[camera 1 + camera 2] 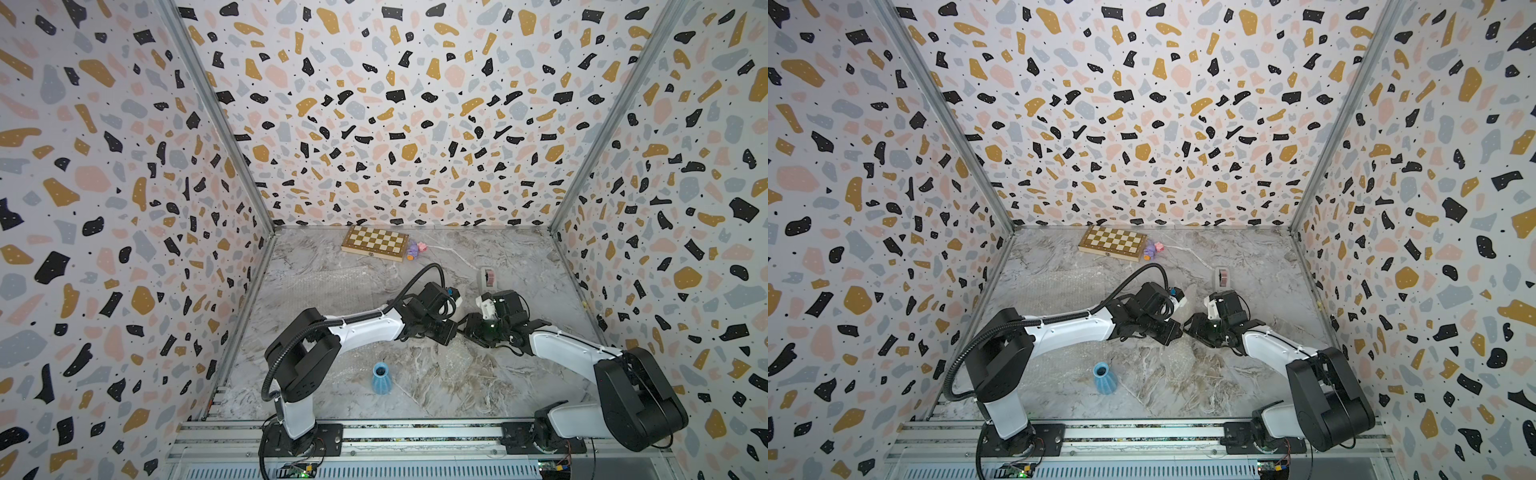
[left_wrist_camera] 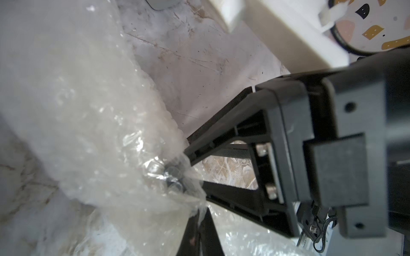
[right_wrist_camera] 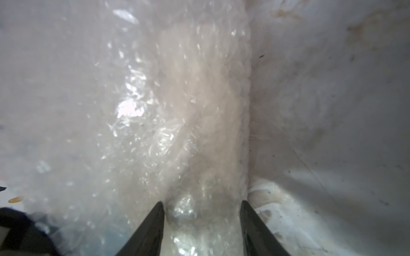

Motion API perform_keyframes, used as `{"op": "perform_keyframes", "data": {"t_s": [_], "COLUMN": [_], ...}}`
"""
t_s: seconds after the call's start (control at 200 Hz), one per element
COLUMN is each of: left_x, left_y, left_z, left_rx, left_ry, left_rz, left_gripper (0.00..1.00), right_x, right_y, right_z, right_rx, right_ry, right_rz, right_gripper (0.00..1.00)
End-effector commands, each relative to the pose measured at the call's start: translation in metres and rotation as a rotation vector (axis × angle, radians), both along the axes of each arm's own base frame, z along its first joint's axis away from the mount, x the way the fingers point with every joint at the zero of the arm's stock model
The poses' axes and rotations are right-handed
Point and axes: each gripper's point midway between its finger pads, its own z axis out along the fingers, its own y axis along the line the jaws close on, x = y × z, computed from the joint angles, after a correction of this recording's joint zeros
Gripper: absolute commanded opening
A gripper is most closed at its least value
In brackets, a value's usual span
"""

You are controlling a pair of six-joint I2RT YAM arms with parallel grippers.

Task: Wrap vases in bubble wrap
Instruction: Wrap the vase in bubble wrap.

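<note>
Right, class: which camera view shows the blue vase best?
A top view: the blue vase sits whole and unobstructed, seen from above; both top views show it alike. The wrist views show bubble wrap, no recognisable vase.

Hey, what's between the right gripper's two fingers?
A bunched roll of bubble wrap fills the gap between the right gripper's fingers, seen in the right wrist view.

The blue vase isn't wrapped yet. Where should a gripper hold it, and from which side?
Probably the narrow neck of the light blue vase, from above: it stands upright and its body flares toward the base, so jaws should span the neck more easily.
</note>
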Motion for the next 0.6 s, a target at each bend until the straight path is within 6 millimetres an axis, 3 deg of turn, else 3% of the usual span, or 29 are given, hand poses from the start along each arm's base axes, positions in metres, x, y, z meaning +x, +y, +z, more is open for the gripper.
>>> {"op": "perform_keyframes", "data": {"t_s": [0.0, 0.26, 0.451, 0.496, 0.596], "left_x": [-0.003, -0.002, -0.002, -0.002, -0.002], "left_y": [-0.013, -0.016, -0.017, -0.017, -0.017], "left_z": [0.006, -0.006, -0.012, -0.012, -0.011], "left_rx": [-0.036, -0.025, -0.019, -0.019, -0.023], "left_ry": [-0.019, -0.001, 0.011, 0.009, 0.008], "left_rz": [-0.041, -0.028, -0.025, -0.024, -0.024], "left_gripper": [0.04, 0.05, 0.05, 0.05, 0.05], "right_x": [-0.002, 0.001, 0.006, 0.008, 0.012], "right_y": [0.001, -0.026, -0.042, -0.041, -0.032], "right_z": [0.012, 0.019, 0.033, 0.038, 0.037], "right_rx": [0.065, 0.066, 0.057, 0.074, 0.094], "right_ry": [-0.032, -0.068, -0.15, -0.182, -0.186], "right_rz": [0.016, -0.035, -0.044, -0.033, 0.025], "right_gripper": [0.59, 0.65, 0.76, 0.82, 0.85]}}
